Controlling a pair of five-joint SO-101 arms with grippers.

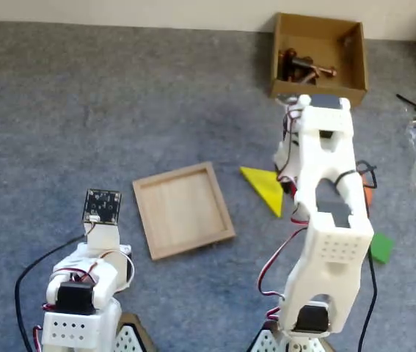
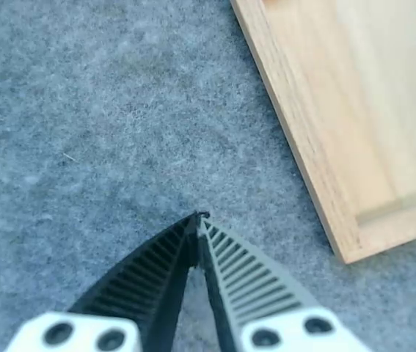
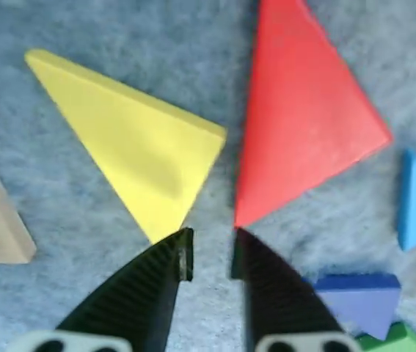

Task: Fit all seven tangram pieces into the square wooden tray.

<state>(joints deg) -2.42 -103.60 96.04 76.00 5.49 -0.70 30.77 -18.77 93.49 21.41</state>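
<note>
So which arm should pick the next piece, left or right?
Right, probably. The right gripper sits slightly open at the yellow triangle and red triangle; the left gripper is shut beside the tray.

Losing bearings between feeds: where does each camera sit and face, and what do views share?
High view: fixed overhead, facing down; left arm, right arm, wooden tray, yellow triangle.
Left wrist view: on that wrist, down past the shut left gripper at the tray's corner.
Right wrist view: on that wrist, down past the open right gripper at yellow triangle, red triangle.
Shared: tray, high and left wrist; yellow triangle, high and right wrist.
</note>
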